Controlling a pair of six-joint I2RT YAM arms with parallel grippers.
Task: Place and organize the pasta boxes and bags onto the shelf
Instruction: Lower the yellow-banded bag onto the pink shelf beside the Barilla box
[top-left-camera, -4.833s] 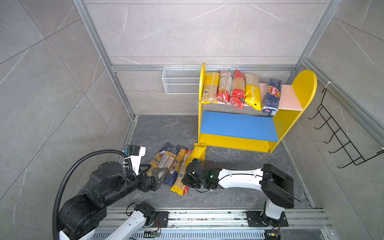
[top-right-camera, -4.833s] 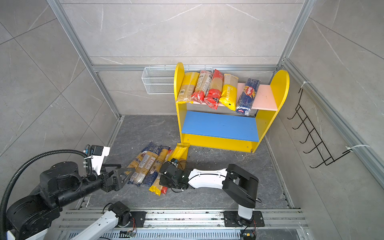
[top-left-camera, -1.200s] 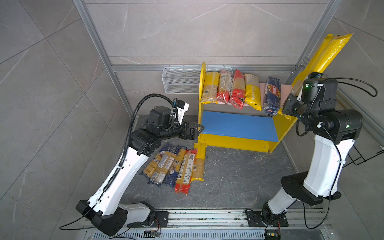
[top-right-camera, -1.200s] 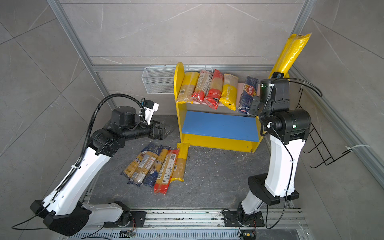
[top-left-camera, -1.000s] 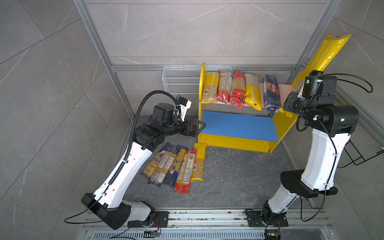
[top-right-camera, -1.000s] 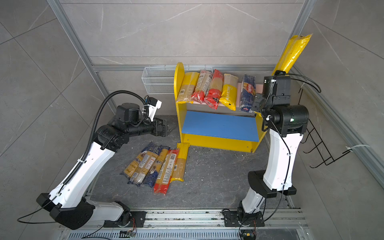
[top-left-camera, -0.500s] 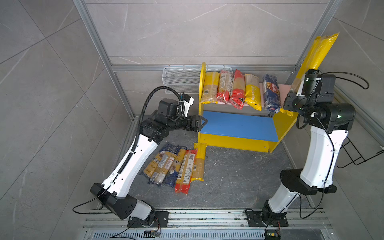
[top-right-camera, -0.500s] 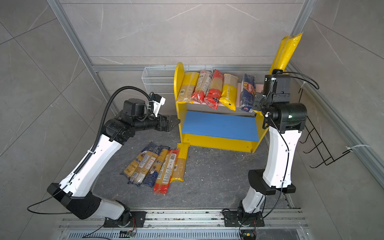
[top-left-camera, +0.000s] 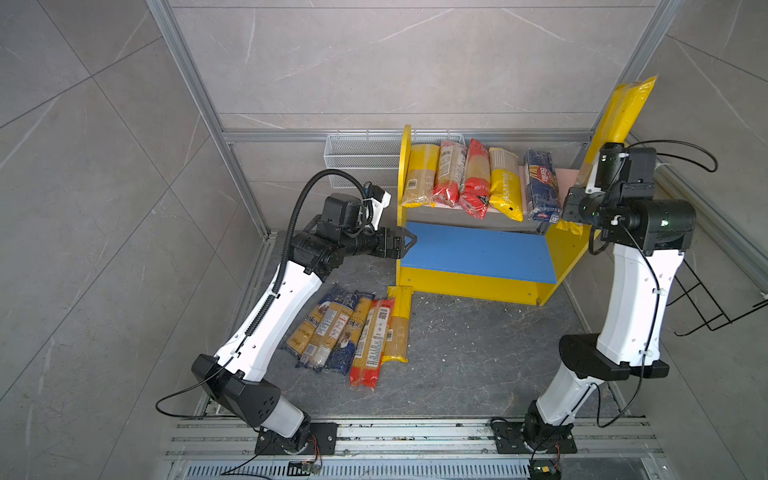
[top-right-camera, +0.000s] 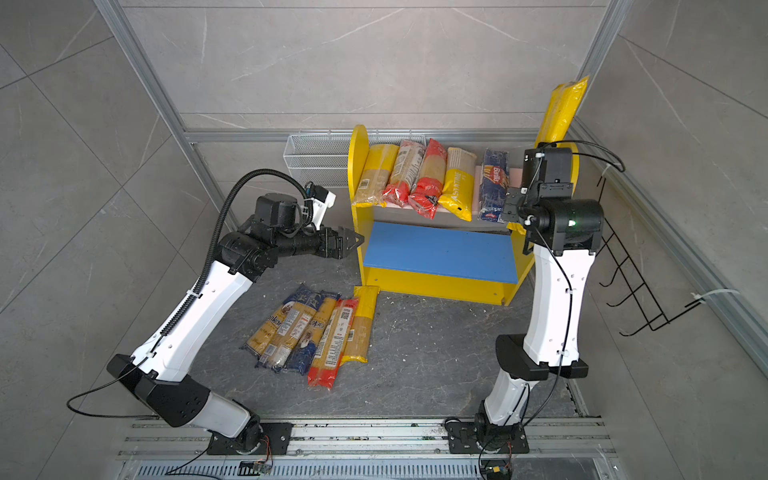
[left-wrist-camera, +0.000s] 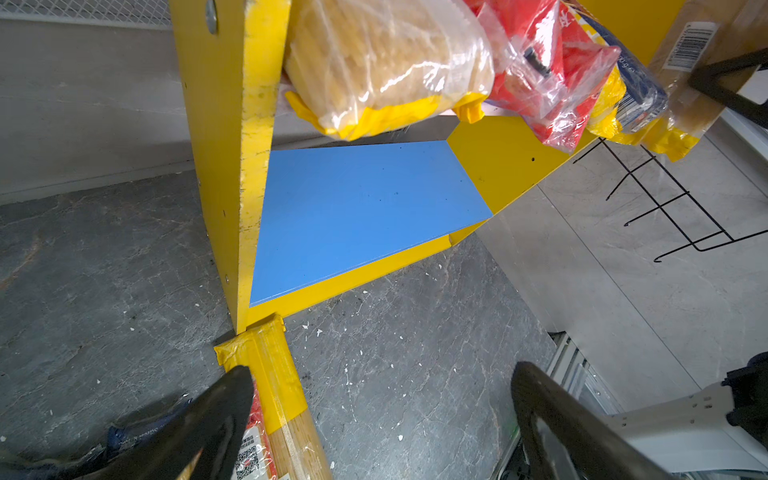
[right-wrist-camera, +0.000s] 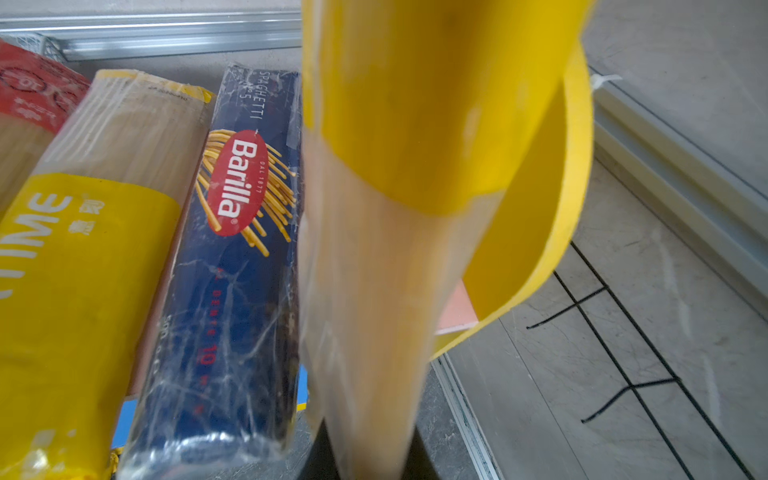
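The shelf (top-left-camera: 473, 253) (top-right-camera: 436, 249) stands at the back, yellow sides, blue lower board bare. Several pasta packets (top-left-camera: 473, 178) lie side by side on its pink upper board, a dark blue one (right-wrist-camera: 237, 249) rightmost. My right gripper (top-left-camera: 579, 201) (top-right-camera: 513, 205) is shut on the lower end of a yellow packet (top-left-camera: 621, 110) (right-wrist-camera: 395, 208), which points steeply up beside the shelf's right panel. My left gripper (top-left-camera: 409, 243) (left-wrist-camera: 382, 374) hangs open and holds nothing, at the left panel's front edge. Several more packets (top-left-camera: 357, 328) (top-right-camera: 316, 328) lie on the floor.
A white wire basket (top-left-camera: 361, 158) hangs on the back wall left of the shelf. A black wire hook rack (top-left-camera: 706, 299) sits on the right wall. Metal rails (top-left-camera: 415, 436) run along the front edge. One floor packet's yellow end (left-wrist-camera: 270, 365) touches the shelf's left foot.
The right arm has lifted a yellow packet from the floor pile to the shelf's right end and tilted it more upright. The left arm has reached forward to the shelf's left panel.
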